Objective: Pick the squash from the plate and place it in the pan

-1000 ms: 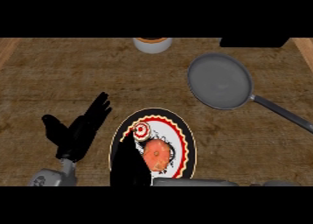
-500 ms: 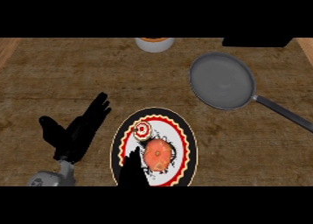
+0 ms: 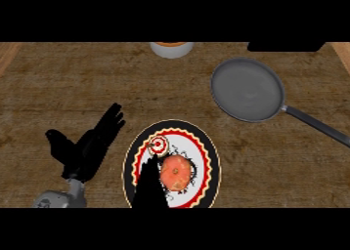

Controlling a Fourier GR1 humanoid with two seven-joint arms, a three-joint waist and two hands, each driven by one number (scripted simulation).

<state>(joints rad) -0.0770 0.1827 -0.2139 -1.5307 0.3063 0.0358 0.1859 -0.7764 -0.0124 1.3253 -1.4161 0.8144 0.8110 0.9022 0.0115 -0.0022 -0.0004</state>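
An orange-red squash (image 3: 176, 172) lies on a round plate (image 3: 205, 146) with a black rim and a red zigzag border, near the view's lower edge. My right hand (image 3: 147, 188) comes up from the lower edge over the plate's left half, its dark fingers straight and just left of the squash, holding nothing. To the left of the plate my left hand (image 3: 90, 146) rests open on the counter, fingers pointing up. The grey pan (image 3: 248, 90) sits empty at the upper right, its handle (image 3: 323, 128) running down to the right.
A white cup with an orange top (image 3: 170, 49) stands at the back centre. A black object (image 3: 286, 46) sits at the back right. Wooden strips (image 3: 347, 56) border the counter on both sides.
My right hand is still over the plate, its fingers still beside the squash. The left hand, squash and pan have stayed put.
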